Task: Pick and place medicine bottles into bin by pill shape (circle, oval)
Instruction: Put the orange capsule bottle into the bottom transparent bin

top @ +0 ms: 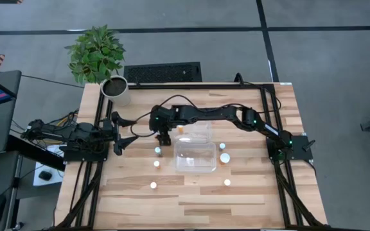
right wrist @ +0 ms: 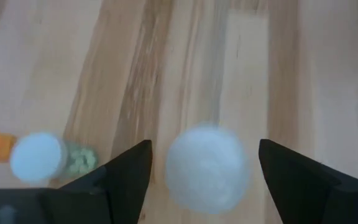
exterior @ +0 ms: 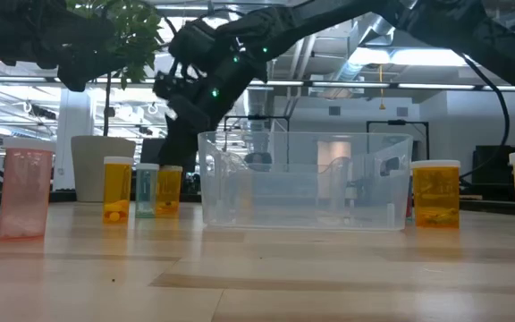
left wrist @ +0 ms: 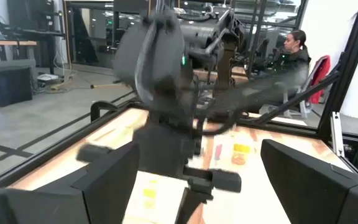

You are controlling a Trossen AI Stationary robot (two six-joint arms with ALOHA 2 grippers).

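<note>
Nearest the front edge of the tabletop (top: pixel 191 199), two medicine bottles stand alone, one at front left (top: pixel 153 185) and one at front right (top: pixel 227 183). Both are well clear of either arm and look safe.

A step farther in sits the clear bin (top: pixel 195 155), with two more bottles just off its right side (top: pixel 224 157). To the bin's left is the busy patch. The right arm reaches across from the right edge, and its right hand (right wrist: pixel 205 163) hangs at a tilt over a white-capped bottle (right wrist: pixel 207 168). Its fingers are spread to either side of the cap, with a gap on both sides, and hold nothing yet.

That bottle stands upright, its long axis vertical and its cap pointing up at the wrist.

The trouble I'd watch for is the neighbour. Another bottle with greenish pills (right wrist: pixel 37 157) stands close beside the outside of one finger. If the hand drops a little off centre, that finger could clip it and tip it, or shove it into the orange one next to it. A shallow pinch on the rounded cap could also let the bottle slip or lean as it lifts. The bin wall is close by as well.

Farther left, the left hand (top: pixel 117 142) waits near the table's left edge, wide open and empty. At the far left corner stands a white plant pot (top: pixel 115 90).
</note>
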